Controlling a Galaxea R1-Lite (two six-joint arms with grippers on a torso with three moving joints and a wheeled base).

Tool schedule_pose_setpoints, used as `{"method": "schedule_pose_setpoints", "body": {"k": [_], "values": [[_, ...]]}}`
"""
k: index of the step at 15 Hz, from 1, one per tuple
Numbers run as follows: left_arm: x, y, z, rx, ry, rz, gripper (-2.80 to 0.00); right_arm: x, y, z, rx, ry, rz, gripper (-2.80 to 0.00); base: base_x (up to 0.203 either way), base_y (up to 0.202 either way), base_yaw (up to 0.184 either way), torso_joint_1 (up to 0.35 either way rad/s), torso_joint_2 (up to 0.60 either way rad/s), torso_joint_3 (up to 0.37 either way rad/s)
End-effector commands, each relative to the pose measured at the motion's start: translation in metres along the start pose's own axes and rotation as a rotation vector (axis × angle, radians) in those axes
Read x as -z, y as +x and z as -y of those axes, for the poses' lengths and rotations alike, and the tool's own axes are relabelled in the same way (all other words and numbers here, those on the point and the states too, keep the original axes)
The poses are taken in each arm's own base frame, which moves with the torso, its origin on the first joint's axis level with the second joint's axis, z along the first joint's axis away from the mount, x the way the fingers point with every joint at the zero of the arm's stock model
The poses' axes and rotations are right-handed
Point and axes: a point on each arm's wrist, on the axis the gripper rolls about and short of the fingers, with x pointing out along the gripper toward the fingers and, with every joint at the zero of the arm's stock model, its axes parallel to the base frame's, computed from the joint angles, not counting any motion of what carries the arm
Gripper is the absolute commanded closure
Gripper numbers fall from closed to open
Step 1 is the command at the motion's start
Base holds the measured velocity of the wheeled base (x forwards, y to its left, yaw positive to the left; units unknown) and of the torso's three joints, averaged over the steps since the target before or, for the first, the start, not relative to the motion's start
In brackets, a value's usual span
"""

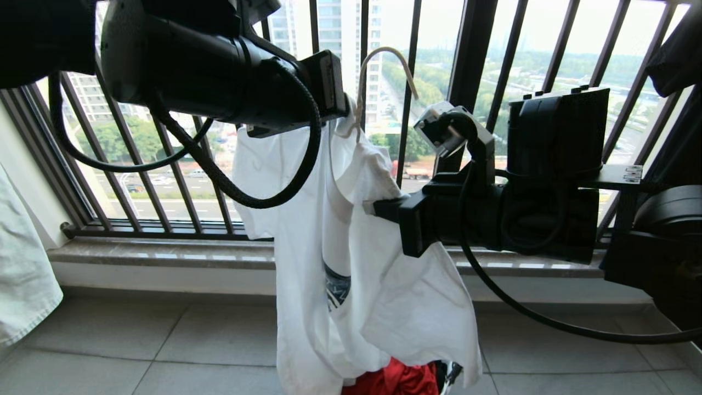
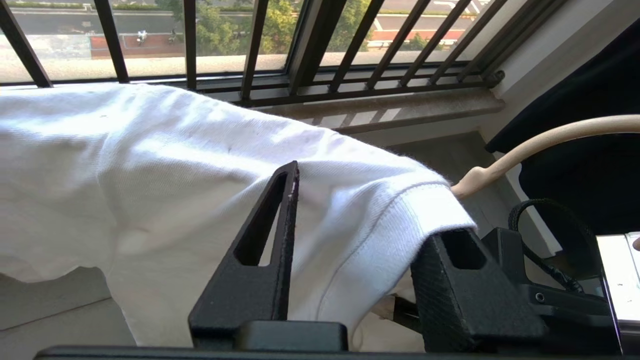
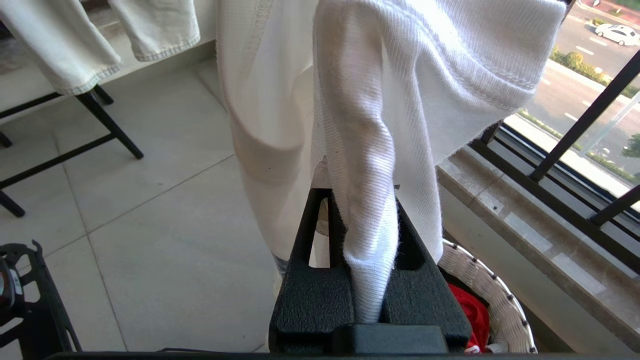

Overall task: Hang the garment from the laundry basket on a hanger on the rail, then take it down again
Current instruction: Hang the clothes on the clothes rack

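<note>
- The white T-shirt [image 1: 329, 230] hangs in mid-air in front of the black barred window railing [image 1: 466, 60], draped over the cream hanger [image 1: 368, 71], whose hook rises free above the collar.
- The right gripper [image 3: 367, 260] is clenched on a fold of the shirt's ribbed cloth, seen pinched between its black fingers [image 3: 310, 280].
- The left gripper [image 2: 357, 240] stands with its jaws apart at the shirt's shoulder; cloth lies across and between the two fingers [image 2: 265, 240], unpinched.
- The left arm's black body and cable cross the shirt's upper left part in the head view, hiding the hanger's shoulders.
- Below, the laundry basket [image 3: 495, 295] with its white woven rim holds a red garment [image 1: 397, 378]; both are largely covered by the shirt's hem.
- A pale denim piece [image 1: 22, 274] hangs at the left edge, cut off.
- The dark chest print [image 1: 337, 288] shows only as a sliver in a fold; its lettering cannot be read.
- A stone window sill [image 1: 164, 255] and tiled floor [image 1: 137, 345] lie behind.
</note>
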Motion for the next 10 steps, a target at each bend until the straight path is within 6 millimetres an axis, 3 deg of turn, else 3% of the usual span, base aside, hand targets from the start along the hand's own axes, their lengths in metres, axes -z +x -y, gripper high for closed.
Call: {"method": "schedule_pose_setpoints", "body": {"k": [1,4,10], "values": [[-0.001,-0.016,0.004,0.014,0.005,-0.012,-2.80,-0.002,-0.002,0.002,0.005,-0.001,0.010,0.00,0.000,0.000,0.000,0.000,0.00,0.000],[0.006,-0.040,0.011,0.016,0.030,-0.097,-2.80,-0.004,-0.003,0.007,0.022,-0.001,0.017,0.00,0.000,0.000,0.000,0.000,0.00,0.000],[0.010,-0.069,0.014,-0.040,0.058,-0.124,-2.80,-0.008,-0.007,0.013,0.041,0.000,0.031,0.00,0.000,0.000,0.000,0.000,0.00,0.000]]}}
